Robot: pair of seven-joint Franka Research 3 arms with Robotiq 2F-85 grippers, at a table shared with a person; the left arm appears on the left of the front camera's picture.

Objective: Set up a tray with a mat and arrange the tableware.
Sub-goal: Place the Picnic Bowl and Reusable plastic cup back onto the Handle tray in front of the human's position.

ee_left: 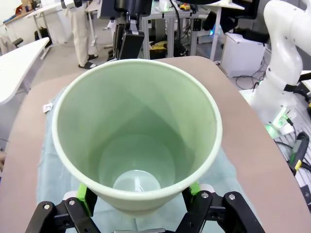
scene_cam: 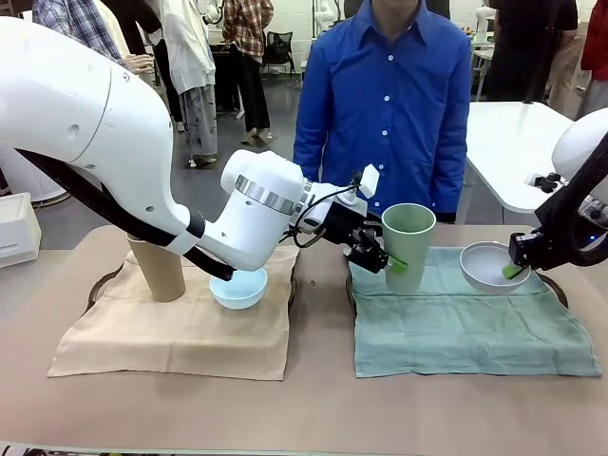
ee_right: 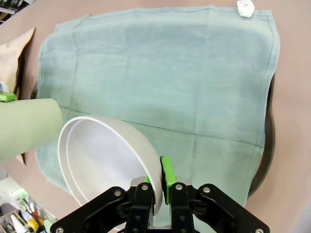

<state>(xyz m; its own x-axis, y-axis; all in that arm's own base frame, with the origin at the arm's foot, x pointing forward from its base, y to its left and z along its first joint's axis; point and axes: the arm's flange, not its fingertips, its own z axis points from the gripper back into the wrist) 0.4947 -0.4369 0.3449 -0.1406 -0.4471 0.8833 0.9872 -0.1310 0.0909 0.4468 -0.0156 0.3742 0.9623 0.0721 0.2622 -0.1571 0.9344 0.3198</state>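
Left gripper [scene_cam: 391,262] clamps pale green cup [scene_cam: 408,245] between its pads, upright at green mat's [scene_cam: 465,328] far left corner. Right gripper [scene_cam: 514,271] pinched tight on white bowl's [scene_cam: 489,267] rim, bowl resting on mat's right side.

arms [scene_cam: 114,142]: glossy white, black cables | hands [ee_right: 158,204]: black, green pads | person [scene_cam: 385,100]: blue buttoned shirt

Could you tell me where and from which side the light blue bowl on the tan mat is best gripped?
Pinch the light blue bowl by its rim, coming down from above on its near side. It sits upright and open, and the tan cup stands close on its left.
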